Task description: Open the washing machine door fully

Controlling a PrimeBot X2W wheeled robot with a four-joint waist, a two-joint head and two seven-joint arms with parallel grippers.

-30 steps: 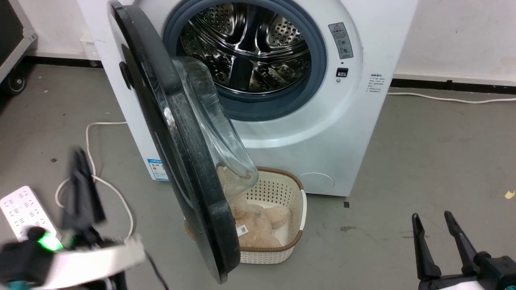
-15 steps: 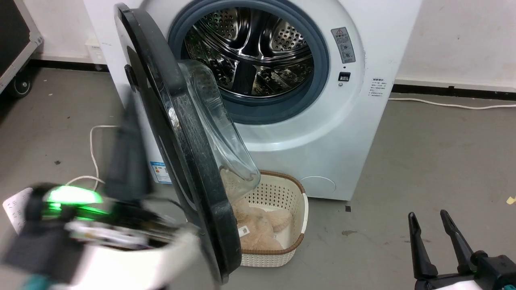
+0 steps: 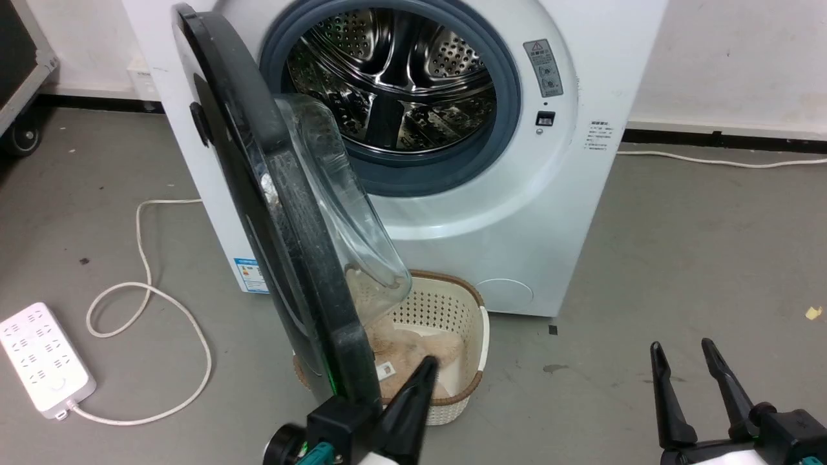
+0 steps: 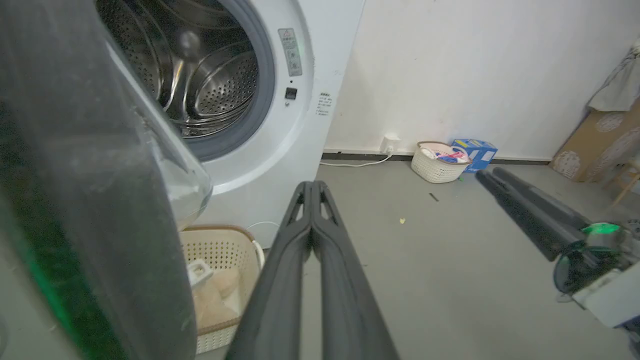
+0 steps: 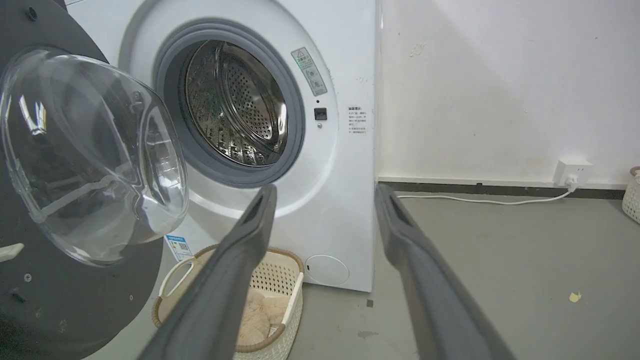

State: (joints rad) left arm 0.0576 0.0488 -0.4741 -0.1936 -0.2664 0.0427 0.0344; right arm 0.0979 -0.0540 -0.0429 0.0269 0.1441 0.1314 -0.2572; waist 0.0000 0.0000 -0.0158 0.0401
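Note:
The washing machine door (image 3: 284, 213) stands swung out from the white machine (image 3: 517, 213), nearly edge-on in the head view. Its clear glass bowl (image 3: 342, 206) bulges toward the steel drum opening (image 3: 394, 84). My left gripper (image 3: 426, 365) is shut with nothing in it. It points up just right of the door's lower edge, and touch cannot be made out. In the left wrist view the shut fingers (image 4: 312, 188) rise beside the door's dark rim (image 4: 75, 190). My right gripper (image 3: 682, 350) is open and empty at the lower right, apart from the door (image 5: 75, 295).
A cream basket (image 3: 460, 303) holding something beige and fluffy sits on the floor under the door. A white power strip (image 3: 42, 355) and its looping cable (image 3: 142, 284) lie at the left. A second basket (image 4: 437, 162) and a blue box (image 4: 476, 149) stand by the far wall.
My left arm has swept from the floor left of the door to its lower edge on the right side. The door's angle looks the same. The head camera shifted slightly.

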